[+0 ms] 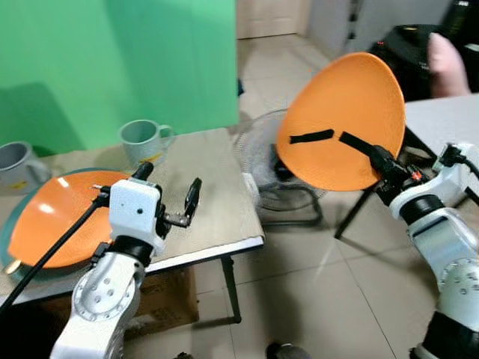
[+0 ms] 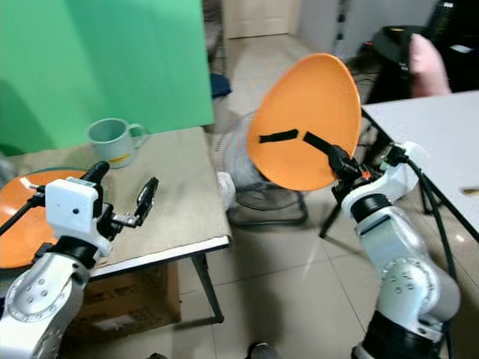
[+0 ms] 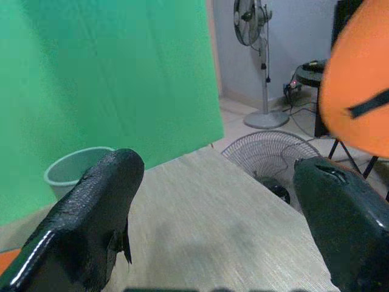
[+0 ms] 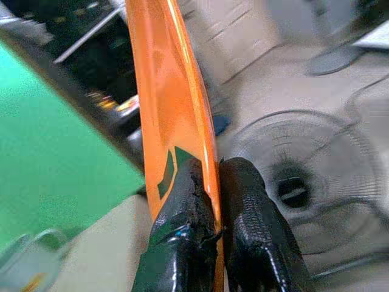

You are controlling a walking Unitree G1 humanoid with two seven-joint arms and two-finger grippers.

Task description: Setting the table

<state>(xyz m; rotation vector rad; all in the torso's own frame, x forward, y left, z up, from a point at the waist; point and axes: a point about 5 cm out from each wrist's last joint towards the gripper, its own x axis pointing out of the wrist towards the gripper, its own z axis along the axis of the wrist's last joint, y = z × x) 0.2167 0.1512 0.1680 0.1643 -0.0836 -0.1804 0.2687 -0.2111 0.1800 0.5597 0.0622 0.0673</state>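
Second orange plate point(image 1: 63, 217) on the table point(image 1: 217, 202) is cut off by the left arm. Right gripper point(image 1: 377, 161) raised beside the table, fingers pinching an orange plate point(image 1: 352, 105) held on edge. Left gripper point(image 1: 168, 194) hovers over the table, fingers spread.

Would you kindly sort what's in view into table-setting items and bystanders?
Job:
orange plate clamped in right end effector
second orange plate on table
green mug
grey mug
open left end effector

Lying about:
floor fan
cardboard box

Head stereo pair: looks forward-down over surface point(image 1: 217, 217) edge and floor. Wrist views: close along each end effector's fingers. All share the floor fan point(image 1: 263, 168).
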